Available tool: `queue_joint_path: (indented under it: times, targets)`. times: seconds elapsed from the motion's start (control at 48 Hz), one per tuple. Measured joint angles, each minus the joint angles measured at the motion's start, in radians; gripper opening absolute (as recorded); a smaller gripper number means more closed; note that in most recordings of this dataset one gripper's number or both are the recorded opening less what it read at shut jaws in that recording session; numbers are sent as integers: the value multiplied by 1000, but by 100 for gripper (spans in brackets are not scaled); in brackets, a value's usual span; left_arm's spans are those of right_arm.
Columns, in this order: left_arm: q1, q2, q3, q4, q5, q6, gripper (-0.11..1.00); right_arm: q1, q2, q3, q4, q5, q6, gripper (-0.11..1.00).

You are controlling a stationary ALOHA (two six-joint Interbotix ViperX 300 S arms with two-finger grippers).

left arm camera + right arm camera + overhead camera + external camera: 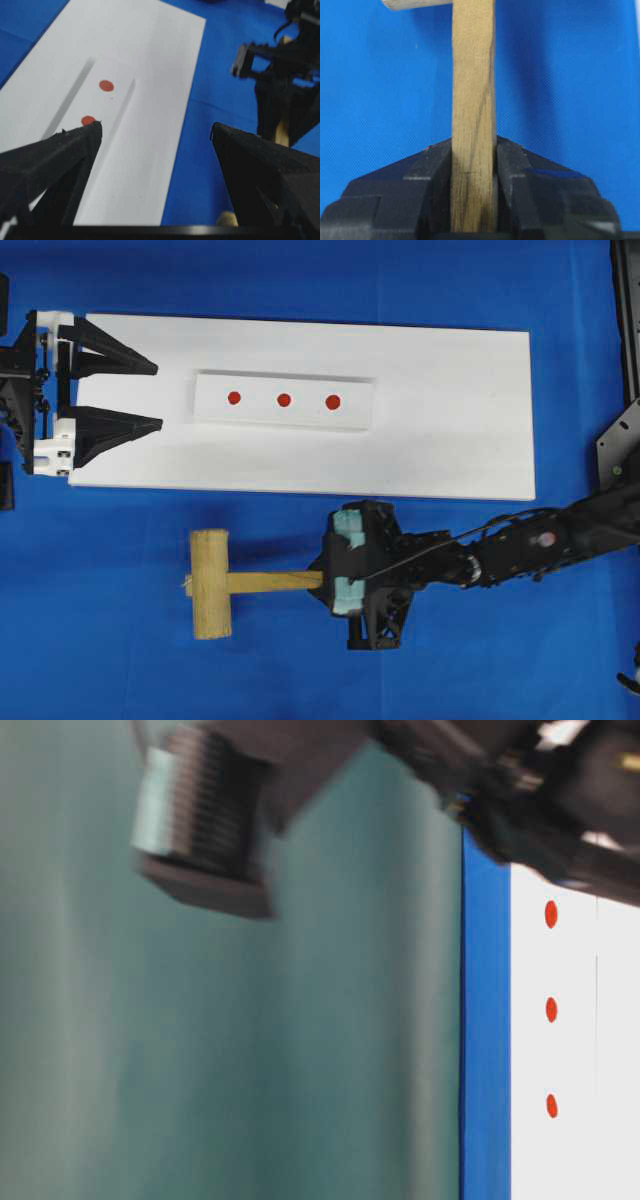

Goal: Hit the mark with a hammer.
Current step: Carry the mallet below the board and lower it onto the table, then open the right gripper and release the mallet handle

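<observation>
right claw (330, 580): clenched on the handle of the hammer (225, 583); in the right wrist view both black fingers (512, 172) press flat against the two sides of the squared wooden shaft.
hammer: light-brown wooden mallet, its thick cylindrical head out ahead of the right claw, at the far end of the handle; the handle runs straight from the claw to the middle of the head, and the head lies crosswise to it.
hammer place: over the blue bench (100, 660), off the white board (450, 440), on the side of the board where the right claw works; whether it rests on the bench or is lifted off it i cannot tell.
left claw (155, 395): released, its two black fingers spread wide, held at the short end of the white board with nothing between them.
marked strip (283, 400): a raised white strip on the board, straight ahead of the left claw, well apart from the right claw, carrying three red marks in a row.
nearest mark (233, 397): just ahead of the left claw's fingertips; in the left wrist view it is hidden behind one finger (75, 147).
farthest mark (333, 401): the one closest to the right claw, across the board's edge from it.
table-level view: blurred dark shapes, part of an arm; the three marks show at its right edge.
</observation>
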Motion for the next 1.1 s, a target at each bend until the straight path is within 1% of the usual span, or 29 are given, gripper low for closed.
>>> queue_joint_path:
  times: [0.354,0.646,1.021,1.062,1.104]
  targets:
    - [2,0,0,-2,0,-2,88,-2,61,-18,6,0,9,7]
    - [8,0,0,-2,0,0,88,-5,84,-15,5,0,14,7]
    - [8,0,0,0,0,-2,88,-5,91,-15,20,2,14,7]
    - [8,2,2,-2,0,-2,88,-5,89,-17,23,0,12,12]
    - [8,0,0,0,0,-2,88,-5,91,-15,28,0,14,20]
